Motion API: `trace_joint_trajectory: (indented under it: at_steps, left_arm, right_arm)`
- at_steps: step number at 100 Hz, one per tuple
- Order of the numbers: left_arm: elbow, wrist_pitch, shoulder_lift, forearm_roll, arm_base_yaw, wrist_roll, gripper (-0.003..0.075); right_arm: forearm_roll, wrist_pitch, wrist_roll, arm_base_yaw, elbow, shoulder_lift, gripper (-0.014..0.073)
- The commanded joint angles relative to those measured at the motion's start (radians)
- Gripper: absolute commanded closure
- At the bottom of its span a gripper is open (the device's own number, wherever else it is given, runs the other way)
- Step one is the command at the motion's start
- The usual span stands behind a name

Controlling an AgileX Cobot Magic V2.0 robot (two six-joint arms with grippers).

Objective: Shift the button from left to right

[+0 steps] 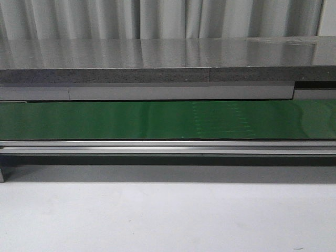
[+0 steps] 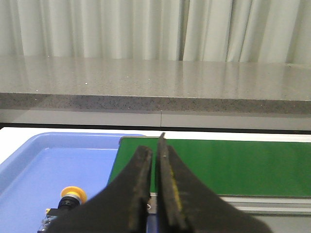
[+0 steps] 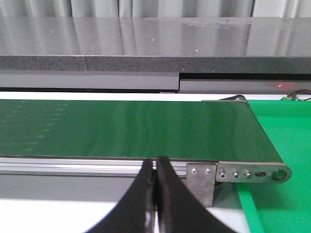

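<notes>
The button (image 2: 72,196), with a round yellow-orange cap on a black body, lies in the blue bin (image 2: 43,165), seen only in the left wrist view. My left gripper (image 2: 154,148) is shut and empty, above the bin's edge where it meets the green conveyor belt (image 2: 233,165), beside and above the button. My right gripper (image 3: 156,162) is shut and empty, in front of the belt's metal rail near the belt's right end. Neither gripper shows in the front view, nor does the button.
The green belt (image 1: 157,119) runs across the front view with a metal rail (image 1: 168,147) along its near side. A grey stone counter (image 1: 157,60) stands behind it. A bright green surface (image 3: 286,145) lies past the belt's right end, by a metal bracket (image 3: 200,182).
</notes>
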Motion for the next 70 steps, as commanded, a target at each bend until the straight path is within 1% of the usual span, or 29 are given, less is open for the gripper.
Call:
trace_joint_trajectory:
  at_steps: [1,44,58,70]
  left_arm:
    - [0.039,-0.074,-0.036,0.0,-0.008,-0.012,0.0715]
    - [0.019,-0.073,-0.036,-0.009,-0.008,-0.012,0.0715]
    - [-0.043,-0.039,-0.017,-0.061,-0.008,-0.012,0.0715]
    - [-0.129,0.037,0.033,-0.065,-0.008,-0.012,0.0715]
  right_arm:
    - [-0.009,-0.085,-0.003,0.002,0.001,-0.017,0.0662]
    - [-0.009,-0.085,-0.003,0.002,0.001,-0.017,0.0662]
    - [-0.009,-0.085,-0.003,0.002,0.001,-0.017,0.0662]
    - [-0.009,-0.085,-0.003,0.002,0.001,-0.017,0.0662]
